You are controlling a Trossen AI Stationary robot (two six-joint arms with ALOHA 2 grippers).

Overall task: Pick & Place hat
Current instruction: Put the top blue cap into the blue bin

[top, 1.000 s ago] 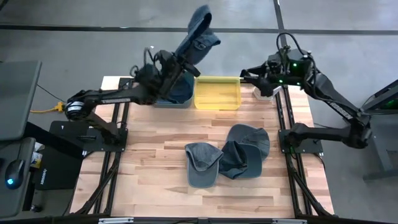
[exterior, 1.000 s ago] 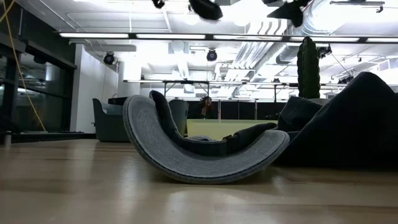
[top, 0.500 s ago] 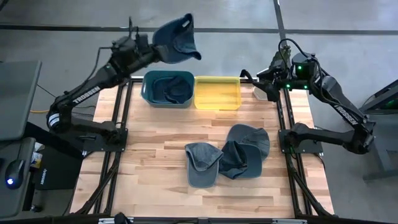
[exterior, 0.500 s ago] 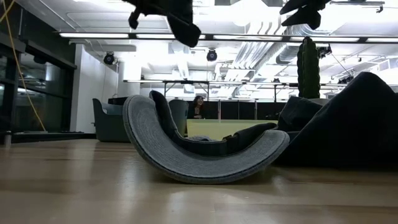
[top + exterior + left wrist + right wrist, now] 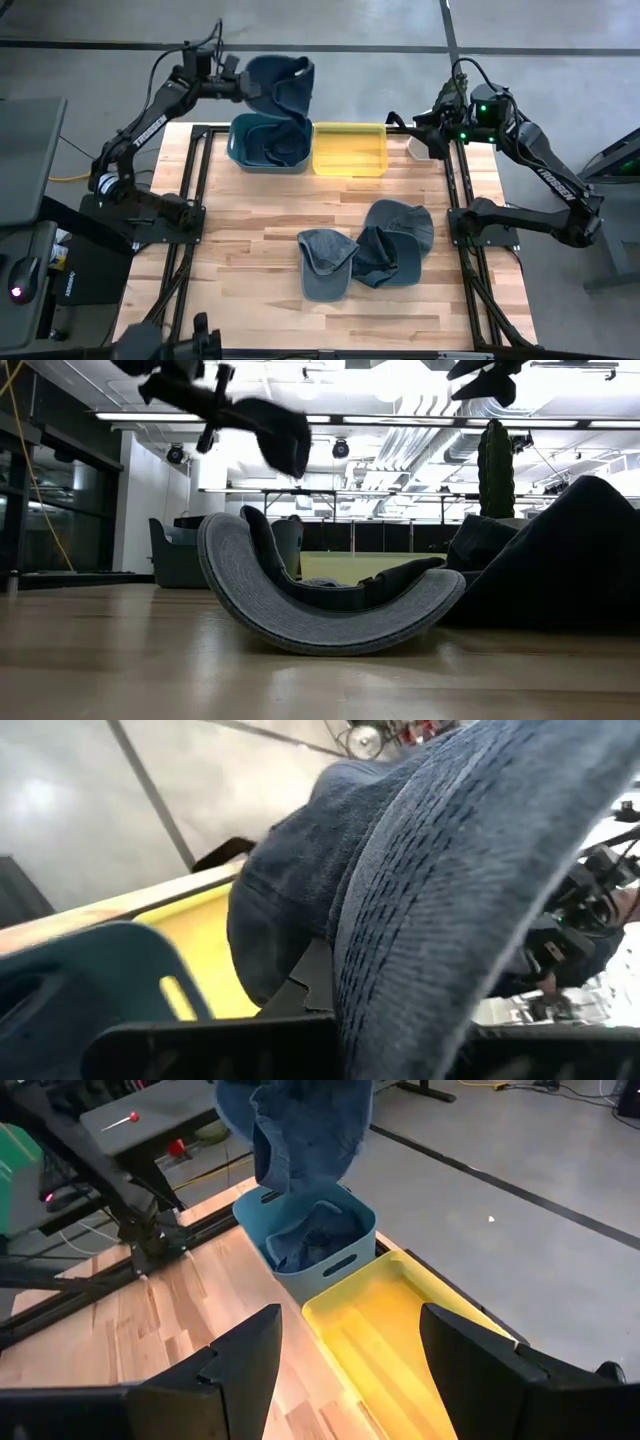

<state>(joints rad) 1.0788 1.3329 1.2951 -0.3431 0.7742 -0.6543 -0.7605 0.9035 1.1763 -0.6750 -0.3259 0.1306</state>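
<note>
My left gripper point(image 5: 236, 84) is raised over the table's far left and shut on a blue denim cap point(image 5: 281, 86). The cap hangs in the air above the far rim of the blue bin point(image 5: 268, 143), which holds another dark cap. In the low view the held cap point(image 5: 272, 428) shows near the top. Three more caps lie overlapping at mid table point(image 5: 325, 262), point(image 5: 388, 256), point(image 5: 407, 222); the nearest rests on its curved brim point(image 5: 320, 610). My right gripper point(image 5: 424, 126) is open and waits above the far right corner. My left gripper holds the cap by its row-stitched brim point(image 5: 420, 930), pinched between the two fingers point(image 5: 200, 1045), which come at it roughly level from the table's left. The cap is lifted clear, its crown point(image 5: 290, 890) hanging out beyond the fingers over the blue bin.
A yellow bin point(image 5: 350, 150) stands right of the blue bin at the far edge, also seen in the right wrist view point(image 5: 400, 1335). Bare wooden tabletop point(image 5: 240, 260) lies left of and in front of the cap pile. Black frame rails run along both sides.
My left gripper has swung from above the blue bin toward the table's far left corner, staying shut on the cap. The cap, first held upright above the gripper, has turned over and now hangs beside it, lower over the bin. My right gripper has drawn back slightly toward the right.
</note>
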